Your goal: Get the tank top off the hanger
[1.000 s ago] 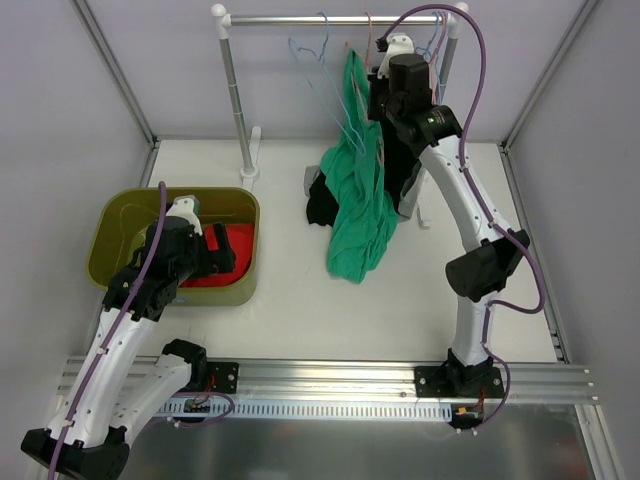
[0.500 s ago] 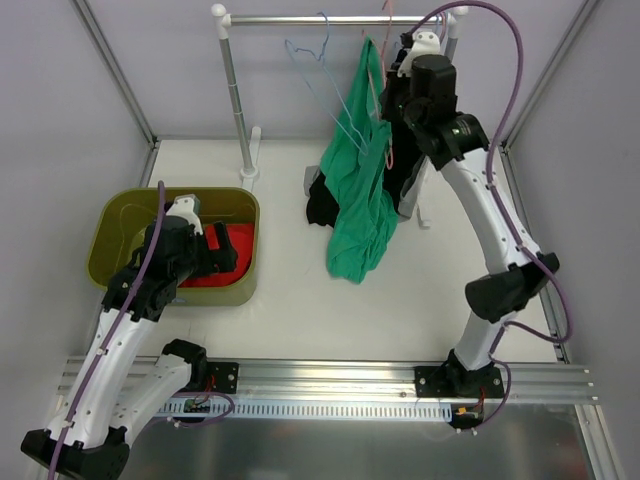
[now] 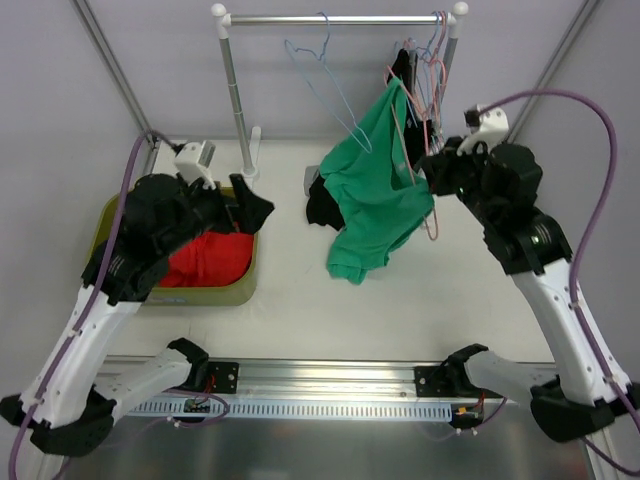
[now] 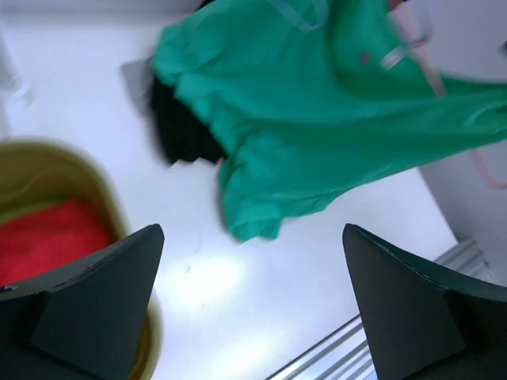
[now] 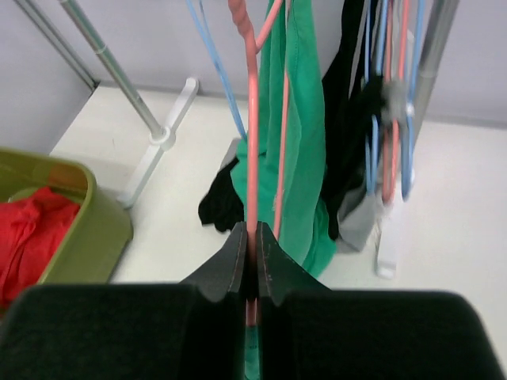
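Note:
The green tank top (image 3: 375, 200) hangs on a pink hanger (image 3: 432, 222), held in the air in front of the rack, its lower end over the table. My right gripper (image 3: 432, 170) is shut on the hanger's wire. In the right wrist view the jaws (image 5: 253, 229) pinch the pink hanger (image 5: 252, 142) with the green top (image 5: 305, 158) draped right of it. My left gripper (image 3: 255, 208) is open and empty above the bin's right rim, left of the top. The left wrist view shows its fingers (image 4: 95, 301) wide apart and the green top (image 4: 333, 119) ahead.
An olive bin (image 3: 215, 295) at the left holds red cloth (image 3: 205, 260). A black garment (image 3: 320, 205) lies on the table behind the top. The rack rail (image 3: 330, 18) carries a blue hanger (image 3: 320, 70) and several hangers with dark clothes (image 3: 435, 55) at its right end.
My right gripper pulled the pink hanger with the green top off the rail, up, toward the front and to the right. My left arm rose out of the bin and swung right toward the top.

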You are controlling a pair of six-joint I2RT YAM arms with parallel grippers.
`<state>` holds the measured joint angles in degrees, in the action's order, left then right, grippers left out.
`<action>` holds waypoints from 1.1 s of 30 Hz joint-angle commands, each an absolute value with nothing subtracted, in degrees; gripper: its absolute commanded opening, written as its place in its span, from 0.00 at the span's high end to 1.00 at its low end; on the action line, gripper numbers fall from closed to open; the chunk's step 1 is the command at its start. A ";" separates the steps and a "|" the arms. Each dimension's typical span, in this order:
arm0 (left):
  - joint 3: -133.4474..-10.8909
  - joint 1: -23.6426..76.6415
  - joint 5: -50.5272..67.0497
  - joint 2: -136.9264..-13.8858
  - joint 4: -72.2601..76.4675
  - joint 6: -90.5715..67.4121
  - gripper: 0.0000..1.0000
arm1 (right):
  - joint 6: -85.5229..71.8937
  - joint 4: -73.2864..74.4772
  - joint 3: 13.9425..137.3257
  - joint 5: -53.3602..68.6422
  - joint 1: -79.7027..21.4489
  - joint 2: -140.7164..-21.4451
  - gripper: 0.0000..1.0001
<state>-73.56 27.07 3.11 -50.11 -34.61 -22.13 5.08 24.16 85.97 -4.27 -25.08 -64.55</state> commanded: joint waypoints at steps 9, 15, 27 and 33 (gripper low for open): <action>-111.74 56.66 -5.28 -86.10 -19.43 -1.60 0.01 | 3.51 43.48 85.13 -0.62 -24.87 -34.19 1.00; -130.75 62.48 2.02 -102.20 -17.76 5.97 0.10 | 3.51 53.87 93.24 5.19 -24.87 -31.38 1.00; -127.18 66.09 -5.10 -104.07 -8.97 8.96 0.67 | 5.89 58.80 99.05 3.96 -24.96 -31.55 1.00; -126.74 66.09 -13.34 -103.27 -8.09 9.23 1.00 | 6.68 58.80 98.62 7.55 -25.05 -31.82 1.00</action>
<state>-126.32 66.17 -6.76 -106.48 -12.23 8.36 5.17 61.36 98.04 4.10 -25.04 -30.79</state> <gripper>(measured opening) 0.016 0.041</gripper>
